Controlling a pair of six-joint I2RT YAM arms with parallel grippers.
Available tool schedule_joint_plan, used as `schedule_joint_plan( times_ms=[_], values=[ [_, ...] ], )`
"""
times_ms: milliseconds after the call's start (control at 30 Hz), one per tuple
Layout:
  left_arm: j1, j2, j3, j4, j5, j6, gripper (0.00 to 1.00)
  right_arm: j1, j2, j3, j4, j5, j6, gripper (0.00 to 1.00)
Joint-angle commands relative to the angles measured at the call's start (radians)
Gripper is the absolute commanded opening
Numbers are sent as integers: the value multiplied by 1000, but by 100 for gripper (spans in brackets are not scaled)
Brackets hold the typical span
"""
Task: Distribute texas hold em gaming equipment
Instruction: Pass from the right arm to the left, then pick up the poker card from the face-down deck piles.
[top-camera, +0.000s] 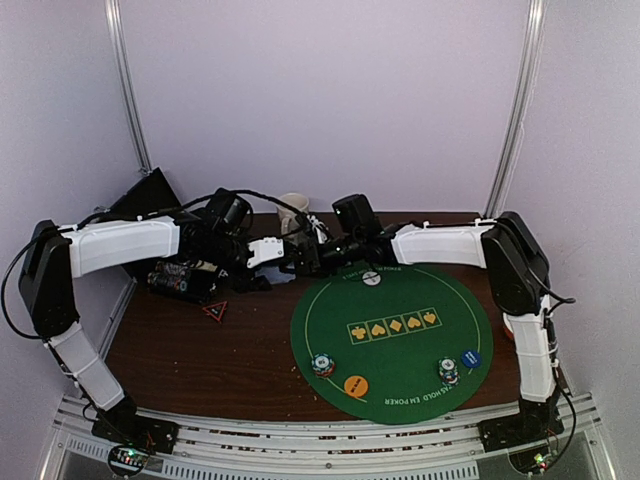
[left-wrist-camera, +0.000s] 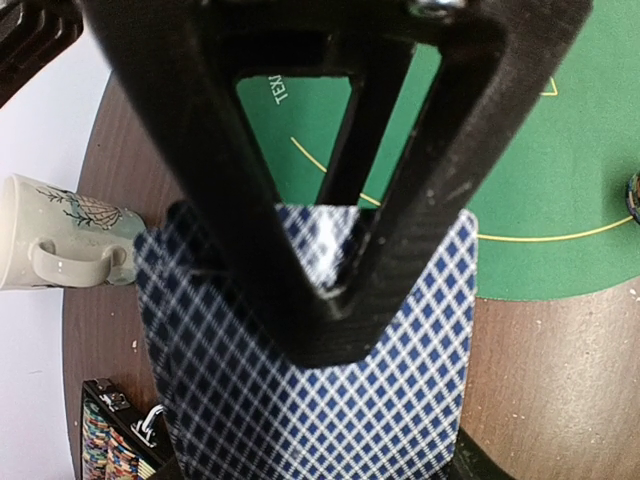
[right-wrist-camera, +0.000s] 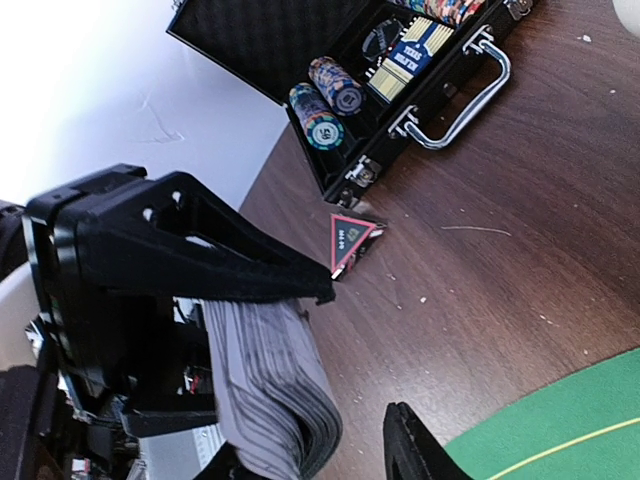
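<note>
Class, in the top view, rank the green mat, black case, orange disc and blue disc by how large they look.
1. Green mat
2. Black case, partly hidden
3. Orange disc and blue disc: nearly alike. The orange one looks slightly bigger but lies nearer the camera, so I leave them unranked.

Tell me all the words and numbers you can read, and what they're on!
"HOLD EM POKER": near edge of the green mat.
"TEX": same mat, left wrist view.
Triangle tag: print too small.
Chip stacks in the case: numbers blurred.
Blue box in the case: "TEXAS HOLD'EM".
Card deck: pattern only, no words.
</note>
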Motion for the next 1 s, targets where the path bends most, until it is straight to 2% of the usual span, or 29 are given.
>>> schedule_joint_plan(
  times_ms=[0, 167, 467, 733, 867, 967],
  values=[
    [5, -30, 4, 11, 1, -10, 58, -6, -49, 39, -135, 75, -109, 37],
    [5, -26, -1, 6, -6, -11, 57, -6, -72, 42, -177, 103, -152, 36],
    [4, -19, -5, 5, -23, -14, 57, -5, -92, 53, -207, 99, -162, 19],
    [5, -13, -5, 0, -30, -15, 57, -6, -107, 75, -290, 120, -198, 10],
    [5, -14, -8, 1, -32, -16, 57, -7, -107, 89, -327, 126, -215, 0],
    [6, -16, -10, 1, -35, -17, 57, -6, -113, 96, -350, 134, -227, 0]
  ],
)
